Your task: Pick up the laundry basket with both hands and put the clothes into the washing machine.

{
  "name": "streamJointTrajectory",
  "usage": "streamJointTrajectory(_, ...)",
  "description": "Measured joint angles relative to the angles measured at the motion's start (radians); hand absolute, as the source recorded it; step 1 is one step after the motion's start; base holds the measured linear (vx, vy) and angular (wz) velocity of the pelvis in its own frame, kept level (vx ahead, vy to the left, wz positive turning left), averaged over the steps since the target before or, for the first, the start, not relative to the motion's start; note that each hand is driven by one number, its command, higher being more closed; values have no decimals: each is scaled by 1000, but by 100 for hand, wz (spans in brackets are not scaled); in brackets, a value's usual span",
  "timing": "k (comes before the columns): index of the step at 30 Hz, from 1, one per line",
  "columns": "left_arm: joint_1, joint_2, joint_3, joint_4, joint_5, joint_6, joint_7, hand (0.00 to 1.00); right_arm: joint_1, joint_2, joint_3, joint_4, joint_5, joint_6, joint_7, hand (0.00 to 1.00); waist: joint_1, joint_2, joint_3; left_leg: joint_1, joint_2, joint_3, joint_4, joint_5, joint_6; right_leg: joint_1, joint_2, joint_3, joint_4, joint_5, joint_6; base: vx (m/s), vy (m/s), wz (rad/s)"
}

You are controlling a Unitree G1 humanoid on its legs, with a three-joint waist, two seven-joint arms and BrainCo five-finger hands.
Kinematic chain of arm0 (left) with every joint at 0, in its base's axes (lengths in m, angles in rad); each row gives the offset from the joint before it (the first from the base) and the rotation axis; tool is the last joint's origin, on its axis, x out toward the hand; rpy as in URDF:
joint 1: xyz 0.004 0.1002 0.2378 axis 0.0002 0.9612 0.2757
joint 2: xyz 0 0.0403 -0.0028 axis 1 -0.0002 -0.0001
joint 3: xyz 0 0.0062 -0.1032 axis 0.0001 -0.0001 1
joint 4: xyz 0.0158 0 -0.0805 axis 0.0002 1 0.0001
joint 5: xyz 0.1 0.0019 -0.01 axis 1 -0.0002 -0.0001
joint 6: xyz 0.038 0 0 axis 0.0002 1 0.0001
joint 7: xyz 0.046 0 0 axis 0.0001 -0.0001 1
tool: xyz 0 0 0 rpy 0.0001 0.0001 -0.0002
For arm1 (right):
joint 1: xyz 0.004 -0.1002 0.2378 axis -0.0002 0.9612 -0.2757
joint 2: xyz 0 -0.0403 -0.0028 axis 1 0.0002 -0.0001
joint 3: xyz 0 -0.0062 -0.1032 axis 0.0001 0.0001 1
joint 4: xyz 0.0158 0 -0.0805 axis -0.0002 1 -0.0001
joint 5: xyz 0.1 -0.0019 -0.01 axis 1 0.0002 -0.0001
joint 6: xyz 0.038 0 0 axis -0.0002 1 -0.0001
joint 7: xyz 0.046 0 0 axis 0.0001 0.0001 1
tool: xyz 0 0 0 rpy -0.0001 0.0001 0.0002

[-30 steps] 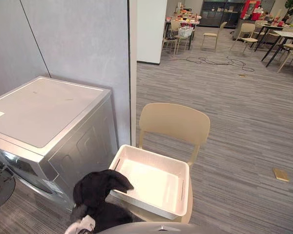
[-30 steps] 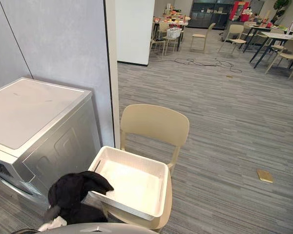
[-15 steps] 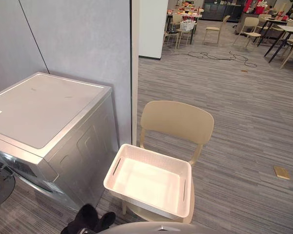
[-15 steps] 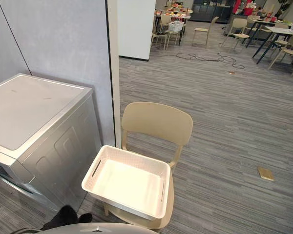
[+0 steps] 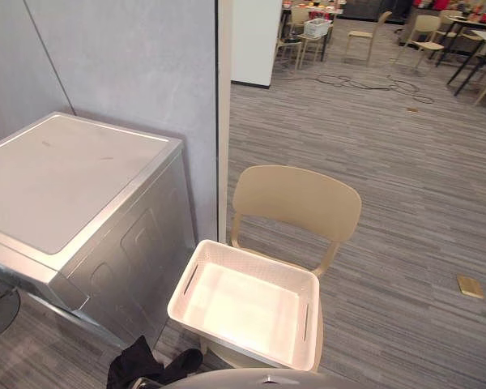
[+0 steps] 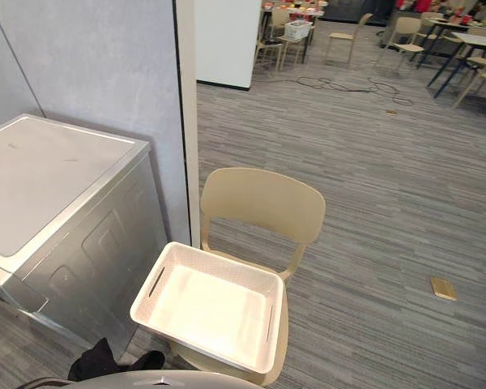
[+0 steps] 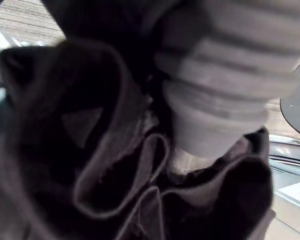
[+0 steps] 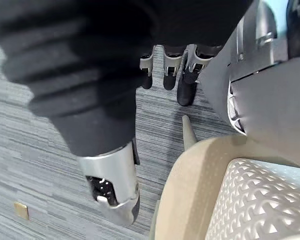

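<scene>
Clothes: a black bundle (image 5: 138,366) low at the near edge of the head views, outside the basket, below its near-left corner and beside the washing machine's side panel
Left hand: its ribbed cover (image 7: 225,75) sits right against dark folds of the cloth, which bunch round it; the fingers are buried in the folds, closed and gripping the cloth
Laundry basket: white and empty (image 5: 243,306), resting slightly askew on the chair seat, a slot handle in each short wall
Right hand: hangs (image 8: 95,95) just beside the chair's seat edge, fingers (image 8: 165,70) loose and holding nothing
Washing machine: silver with a flat pale top (image 5: 65,174), left of the chair, against the grey wall (image 5: 130,65)
Chair: beige (image 5: 296,198), carrying the basket
Floor: grey striped carpet (image 5: 405,186); a small flat tan piece (image 5: 470,286) lies well to the chair's right
</scene>
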Motion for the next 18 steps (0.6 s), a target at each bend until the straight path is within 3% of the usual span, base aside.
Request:
streamJointTrajectory(2, -5, -12, 2, -49, 1, -1, -8, 100, -20, 1, 26, -21, -16, -1, 0, 0, 8, 16, 44, -61, 4, -75, 48, 1, -1, -12, 1, -75, 46, -26, -8, -55, -66, 94)
streamJointTrajectory(3, -8, -19, 4, -71, 0, -1, -8, 100, -23, 3, 48, -50, -16, -2, 0, 0, 12, 10, 62, -72, 6, -95, 54, 9, -2, -17, 0, -103, 70, -38, -11, -90, -44, 95)
streamJointTrajectory(6, -17, -59, 32, -101, 0, -3, -4, 100, -46, -6, 114, -121, -16, -9, -2, 0, 23, 39, 106, -134, 9, -152, 65, 36, 1, -68, -18, -179, 163, -70, -17, -113, -30, 64)
streamJointTrajectory(7, -27, -73, 41, -110, 1, -4, -1, 100, -68, -18, 126, -126, -15, -19, -1, 0, 23, 46, 107, -159, 16, -131, 55, 2, 3, -92, -32, -199, 182, -70, -18, -114, 24, 61)
streamJointTrajectory(8, -39, -72, 51, -111, 1, -8, 4, 100, -96, -8, 129, -128, -14, -27, -2, 0, 23, 18, 120, -205, 25, -54, 176, -46, 36, -108, -69, -221, 192, -69, -19, -56, 61, 55)
streamJointTrajectory(9, -42, -73, 51, -110, 1, -7, 5, 100, -102, -14, 127, -150, -13, -34, -3, 0, 25, 19, 123, -244, 52, -13, 399, -103, 65, -114, -102, -242, 225, -69, -19, -44, 92, 46)
streamJointTrajectory(10, -39, -76, 50, -110, 1, -7, 6, 100, -99, -17, 125, -159, -13, -36, -3, 0, 23, 24, 121, -238, 73, -3, 478, -129, 60, -110, -115, -251, 241, -69, -19, -61, 120, 36)
streamJointTrajectory(11, -35, -79, 45, -108, 1, -9, 6, 100, -95, -25, 119, -158, -12, -43, -3, 0, 11, 37, 113, -213, 131, 8, 597, -183, 42, -101, -129, -268, 269, -69, -19, -74, 147, 24)
streamJointTrajectory(12, -35, -77, 39, -107, 1, -11, 7, 100, -95, -29, 117, -156, -12, -44, -4, 0, 5, 42, 111, -199, 167, 8, 644, -203, 33, -97, -131, -273, 278, -69, -19, -76, 240, 28)
streamJointTrajectory(14, -44, -52, 6, -101, 9, -24, 13, 100, -76, -30, 104, -152, -12, -44, -5, 0, -7, 55, 97, -183, 300, -4, 689, -228, 1, -120, -148, -277, 343, -69, -19, -1, 353, 32)
streamJointTrajectory(15, -52, -42, -10, -102, 15, -24, 13, 100, -73, -33, 91, -149, -12, -45, -5, 0, -5, 61, 87, -182, 277, -3, 671, -256, -21, -136, -159, -279, 362, -64, -14, 30, 403, 53)
streamJointTrajectory(16, -60, -5, -53, -112, 23, -28, 15, 100, -71, -18, 59, -93, -12, -39, -5, 0, -15, 23, 70, -189, 220, -8, 624, -282, -22, -167, -182, -278, 361, -63, -6, 13, 331, 69)
streamJointTrajectory(17, -76, 35, -93, -112, 24, -31, 16, 100, -61, -10, 58, -33, -14, -27, -8, 0, -23, -5, 54, -205, 193, -41, 586, -292, -38, -164, -163, -263, 313, -62, -6, 13, 283, 81)
streamJointTrajectory(18, -85, 46, -110, -111, 24, -31, 17, 100, -52, -7, 54, -17, -14, -22, -13, 0, -26, -10, 54, -209, 181, -52, 574, -299, -50, -149, -155, -268, 287, -49, -12, 38, 282, 81)
